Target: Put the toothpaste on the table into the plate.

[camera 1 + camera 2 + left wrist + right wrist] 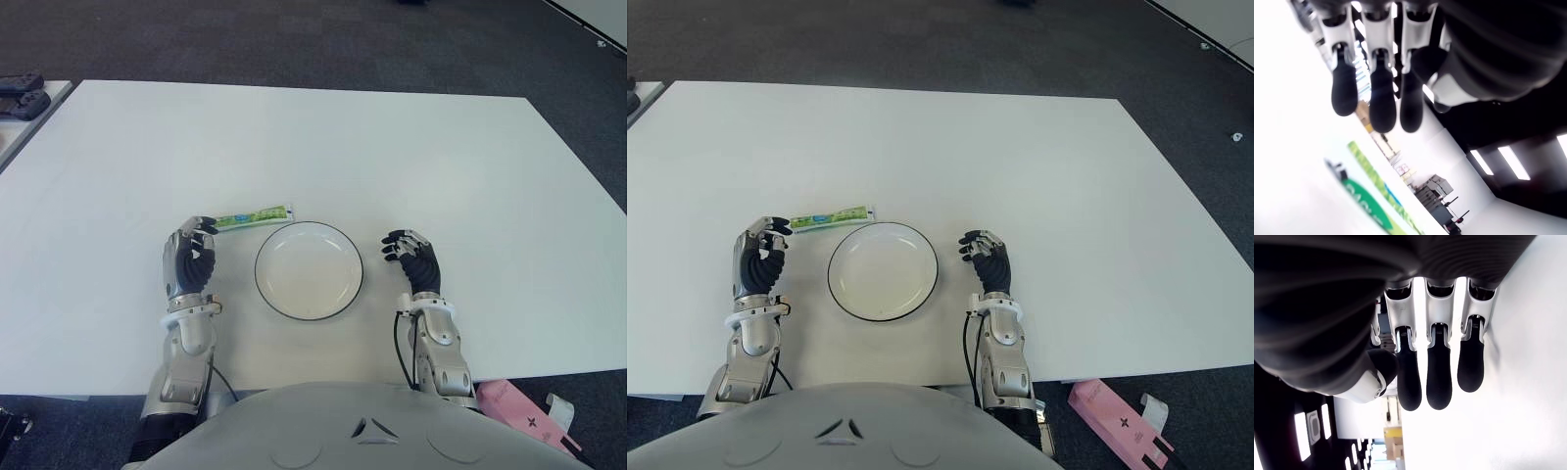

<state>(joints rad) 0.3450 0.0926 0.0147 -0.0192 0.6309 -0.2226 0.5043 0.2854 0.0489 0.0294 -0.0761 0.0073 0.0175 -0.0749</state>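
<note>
- The left hand (189, 262) is over the white table (411, 157), on the left side of the plate (309, 270). Its fingers (1383, 100) point forward, about level, and are a little bent, and nothing is between them.
- The toothpaste (254, 215) lies flat on the table just beyond the fingertips of the left hand and extends from there to the right. Whether the fingertips touch its near end I cannot tell. The left wrist view shows the green tube (1369, 203) close below the fingertips, not gripped.
- The far end of the tube is just behind the back rim of the plate, outside it.
- The plate, white with a dark rim, stands between the two hands and nothing is in it.
- The right hand (415, 260) is on the right side of the plate, near the rim. Its fingers (1439, 377) are relaxed, slightly bent, and hold nothing.
- A pink box (524, 415) shows below the near table edge, to the right of the right arm.
</note>
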